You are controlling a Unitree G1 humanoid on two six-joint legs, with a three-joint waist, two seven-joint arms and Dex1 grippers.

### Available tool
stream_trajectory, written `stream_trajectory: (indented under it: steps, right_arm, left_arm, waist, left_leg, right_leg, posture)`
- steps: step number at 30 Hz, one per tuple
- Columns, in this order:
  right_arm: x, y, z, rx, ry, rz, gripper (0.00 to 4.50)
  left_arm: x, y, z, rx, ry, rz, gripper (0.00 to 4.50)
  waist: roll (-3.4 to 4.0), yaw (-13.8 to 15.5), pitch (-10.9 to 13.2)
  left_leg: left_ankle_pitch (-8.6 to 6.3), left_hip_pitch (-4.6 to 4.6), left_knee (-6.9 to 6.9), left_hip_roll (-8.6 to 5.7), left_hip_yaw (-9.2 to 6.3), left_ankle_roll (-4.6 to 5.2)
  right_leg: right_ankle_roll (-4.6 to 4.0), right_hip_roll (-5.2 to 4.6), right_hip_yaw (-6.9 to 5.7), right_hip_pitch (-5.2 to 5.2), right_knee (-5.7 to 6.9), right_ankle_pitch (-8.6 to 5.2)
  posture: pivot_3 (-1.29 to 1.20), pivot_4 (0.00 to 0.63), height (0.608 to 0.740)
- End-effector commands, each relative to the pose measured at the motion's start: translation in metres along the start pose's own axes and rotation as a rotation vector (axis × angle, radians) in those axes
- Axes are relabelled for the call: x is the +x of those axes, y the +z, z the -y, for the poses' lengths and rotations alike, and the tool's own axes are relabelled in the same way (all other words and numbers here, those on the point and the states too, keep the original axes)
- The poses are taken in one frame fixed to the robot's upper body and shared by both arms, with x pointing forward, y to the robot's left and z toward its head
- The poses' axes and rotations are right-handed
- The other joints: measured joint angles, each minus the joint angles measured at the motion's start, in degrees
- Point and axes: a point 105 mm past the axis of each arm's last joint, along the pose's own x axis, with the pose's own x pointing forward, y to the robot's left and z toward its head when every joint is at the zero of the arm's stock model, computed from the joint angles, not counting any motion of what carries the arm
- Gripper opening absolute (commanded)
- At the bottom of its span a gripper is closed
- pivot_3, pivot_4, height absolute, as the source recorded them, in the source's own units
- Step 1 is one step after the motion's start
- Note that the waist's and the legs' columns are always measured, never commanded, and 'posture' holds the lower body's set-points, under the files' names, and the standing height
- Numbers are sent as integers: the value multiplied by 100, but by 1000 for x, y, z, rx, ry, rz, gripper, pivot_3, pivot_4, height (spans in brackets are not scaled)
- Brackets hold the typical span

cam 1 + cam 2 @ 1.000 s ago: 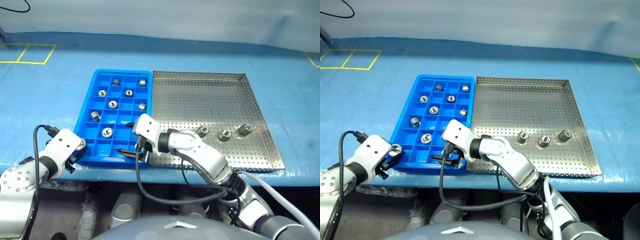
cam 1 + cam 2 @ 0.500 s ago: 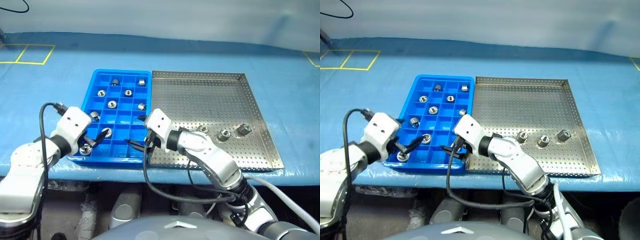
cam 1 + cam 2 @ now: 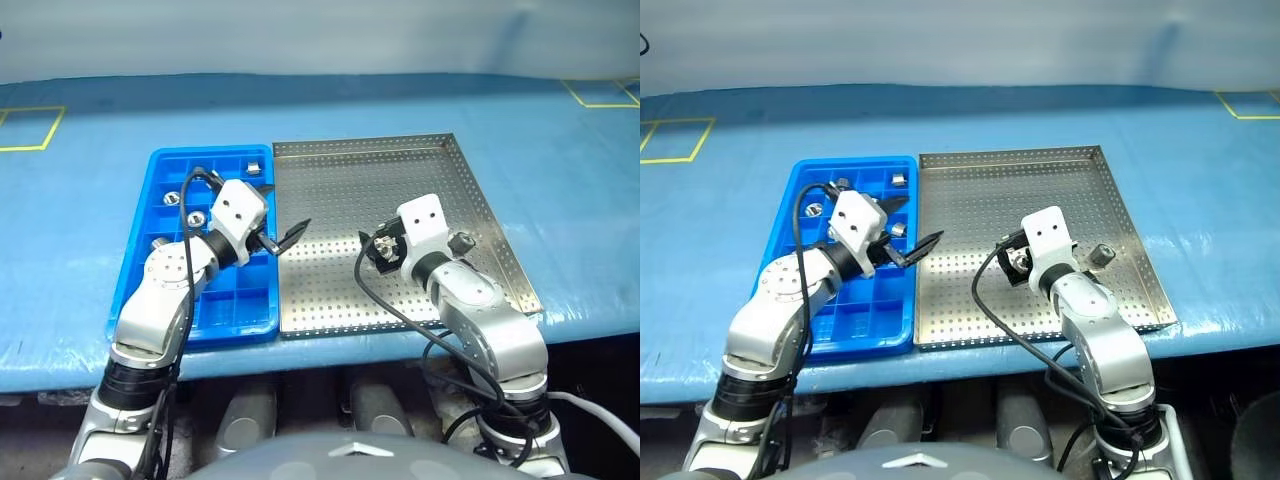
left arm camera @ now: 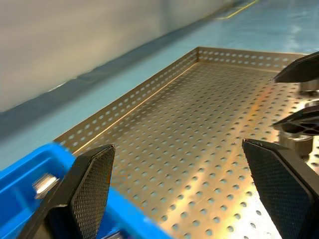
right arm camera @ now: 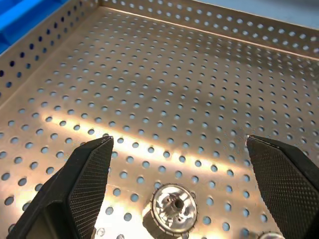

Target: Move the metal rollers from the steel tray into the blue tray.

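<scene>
The desk (image 3: 560, 150) has a pale blue cover over it, kinda wrinkly near the front edge where it hangs over. Yellow tape marks (image 3: 25, 130) make box outlines on it, one at the far left and another at the far right corner (image 3: 600, 92). Behind the desk there's just a plain grey-white wall (image 3: 320, 35), evenly lit, no harsh shadows.

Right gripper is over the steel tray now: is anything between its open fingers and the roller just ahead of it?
Nothing visible. The right gripper is open, and the small silvery metal roller stands between its black fingers on bare perforated sheet of the shiny steel tray. A second roller sits at the edge, off to the side.
</scene>
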Motion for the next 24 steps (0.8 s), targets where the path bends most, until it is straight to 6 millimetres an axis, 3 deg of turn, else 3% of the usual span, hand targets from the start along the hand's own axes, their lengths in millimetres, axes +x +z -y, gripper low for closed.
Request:
stream_trajectory:
  steps: [1,8,18,21,24]
  right_arm:
    - [-2,7,1,30,-21,29,4500]
    - [9,-13,-3,102,-23,-47,4500]
    - [21,-34,-13,132,33,-124,4500]
    - [24,-36,-14,136,35,-134,3955]
    - [27,-33,-15,136,43,-126,2954]
  left_arm:
    - [5,4,13,26,-68,47,4476]
    - [4,-11,37,57,-239,-11,4476]
    - [-2,-19,41,17,-227,-29,4476]
    - [-4,-20,41,-4,-214,-31,4500]
    - [-8,-21,39,-16,-184,-33,4500]
  waist:
    - [0,-40,0]
    - [2,-174,0]
    - [4,-197,1]
    - [4,-176,1]
    - [4,-172,1]
  left_leg:
    - [0,1,1,0,1,0]
    - [5,4,13,-3,7,11]
    - [5,4,10,-2,9,13]
    - [5,4,10,-2,8,12]
    - [5,4,11,-2,9,13]
  right_leg:
    - [7,6,1,1,0,-3]
    - [27,13,6,10,1,-3]
    - [30,14,8,7,1,0]
    - [31,14,8,7,2,0]
    - [31,14,8,7,2,0]
  posture:
    - [-112,150,740]
    - [-130,150,740]
    - [-94,150,740]
    - [-79,150,740]
    - [-61,150,740]
